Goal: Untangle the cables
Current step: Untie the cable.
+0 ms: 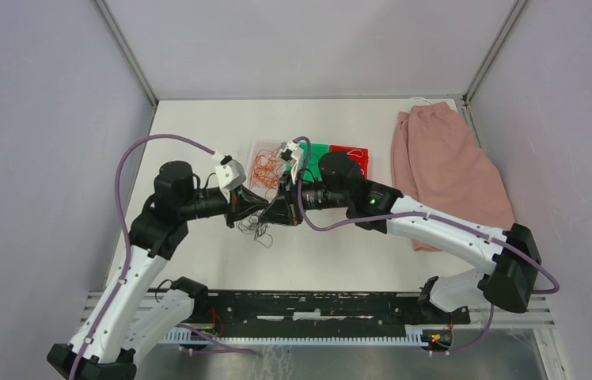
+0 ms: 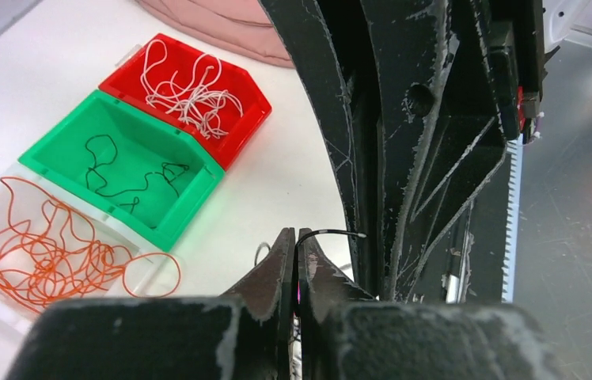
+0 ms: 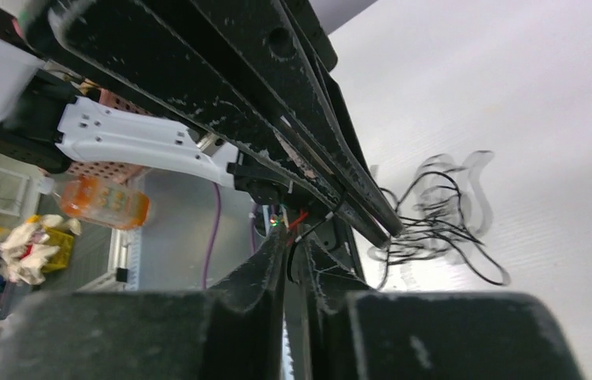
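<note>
- Nearest the arm bases, a clump of thin black curly wires (image 1: 259, 230) lies on the white worktop (image 1: 356, 253), directly under the two pincers, which meet tip to tip.
- Left pincer (image 2: 296, 237): the jaws are closed to a hairline and pinch one black strand (image 2: 332, 233) at the very tips.
- Right pincer (image 3: 289, 237): the jaws are likewise almost together, with a black strand running in between the tips. Whether it is the same strand cannot be told.
- Step in hand, as judged: drawing one strand free of the clump. Move the pincers apart slowly and level. If the whole clump rises, stop and re-grip nearer the knot.
- Both holds are tip holds on a thread-like wire, so slippage is likely. Avoid jerks.
- Beyond the pincers stand three containers side by side: a clear plastic tray (image 2: 8, 198) with orange wires (image 2: 47, 253), a green plastic bin (image 2: 158, 229) with a black wire (image 2: 119, 174), and a red plastic bin (image 2: 237, 138) with white wires (image 2: 186, 87).
- By colour, the green plastic bin is the probable destination. Release the strand well inside its walls.
- Farthest right lies a pink cloth (image 1: 447, 170), well apart from the work.
</note>
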You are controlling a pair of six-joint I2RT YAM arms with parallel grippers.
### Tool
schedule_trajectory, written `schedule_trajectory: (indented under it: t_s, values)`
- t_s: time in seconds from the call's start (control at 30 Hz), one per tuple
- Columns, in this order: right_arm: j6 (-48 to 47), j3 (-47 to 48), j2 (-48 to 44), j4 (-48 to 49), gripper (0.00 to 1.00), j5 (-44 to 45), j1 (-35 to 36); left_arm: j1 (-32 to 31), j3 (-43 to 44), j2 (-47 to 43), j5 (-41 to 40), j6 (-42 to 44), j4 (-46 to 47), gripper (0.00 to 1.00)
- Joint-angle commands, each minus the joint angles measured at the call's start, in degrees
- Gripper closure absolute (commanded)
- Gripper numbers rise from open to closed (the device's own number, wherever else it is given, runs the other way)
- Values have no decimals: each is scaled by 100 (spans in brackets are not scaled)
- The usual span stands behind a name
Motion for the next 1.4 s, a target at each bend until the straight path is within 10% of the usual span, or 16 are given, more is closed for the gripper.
schedule_trajectory:
  t_s: [0.0,0.23,1.37]
  values:
    - [297,-51,-145,667,78,-107,34,10,352,-64,133,499,163,97]
    - [1017,-458,-42,1931,50,-272,37,10,712,-20,238,307,158,97]
    - [938,-1587,-30,2024,67,67,120,13,3107,717,-219,-71,751,97]
